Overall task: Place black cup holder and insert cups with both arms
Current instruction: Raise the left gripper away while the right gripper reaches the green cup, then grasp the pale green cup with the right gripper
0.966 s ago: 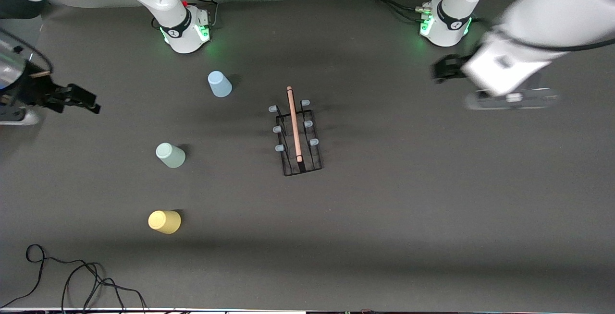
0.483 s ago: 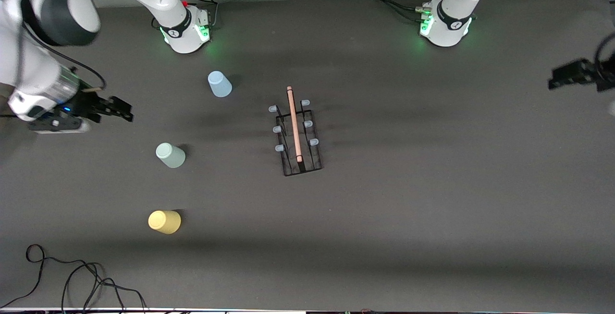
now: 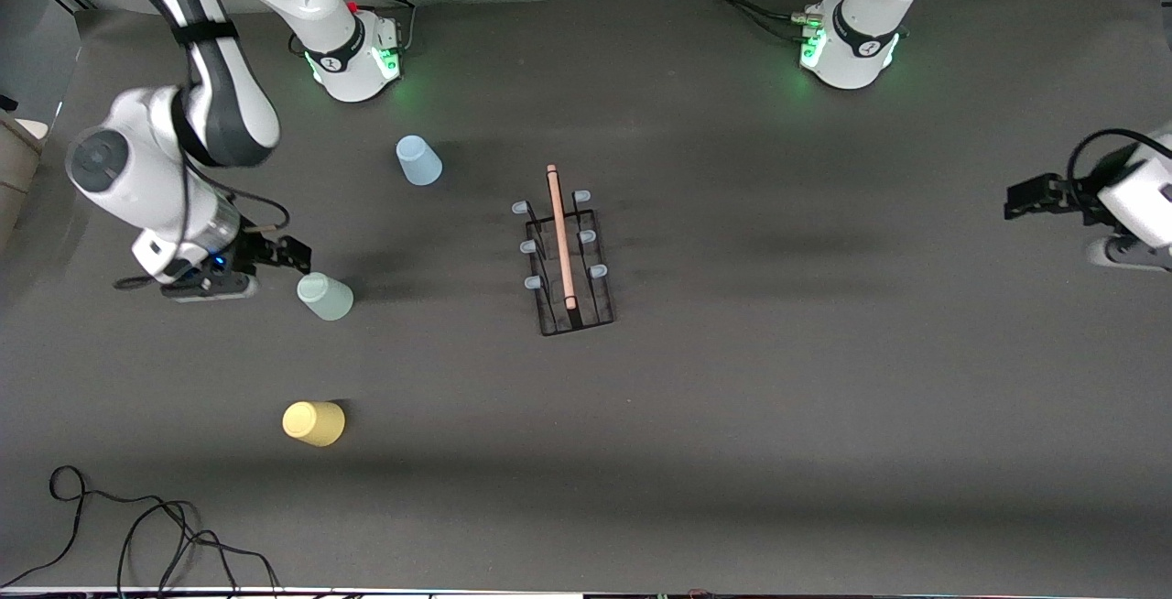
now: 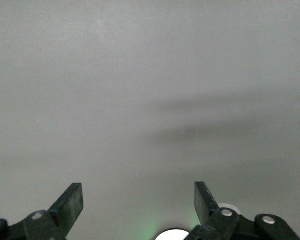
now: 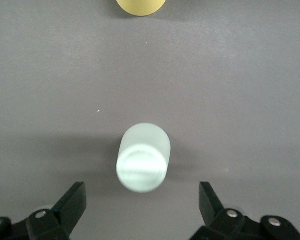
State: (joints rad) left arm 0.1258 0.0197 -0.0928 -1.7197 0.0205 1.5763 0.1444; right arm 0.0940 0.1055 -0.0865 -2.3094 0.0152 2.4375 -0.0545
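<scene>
The black cup holder (image 3: 568,260) stands mid-table with its wooden rod handle on top and no cups on its pegs. The light blue cup (image 3: 418,160), sage green cup (image 3: 325,296) and yellow cup (image 3: 314,423) stand upside down toward the right arm's end. My right gripper (image 3: 295,255) is open and empty, well above the green cup. In the right wrist view the green cup (image 5: 143,157) lies ahead of the open fingers (image 5: 72,202), with the yellow cup (image 5: 140,6) at the edge. My left gripper (image 3: 1021,199) is open and empty over bare table (image 4: 150,100) at the left arm's end.
Both arm bases (image 3: 352,54) (image 3: 850,49) stand along the table's edge farthest from the front camera. A loose black cable (image 3: 137,535) lies at the corner nearest the front camera, at the right arm's end.
My right gripper has come down toward the green cup. My left arm has swung out to its end of the table. Cups and holder have not moved.
</scene>
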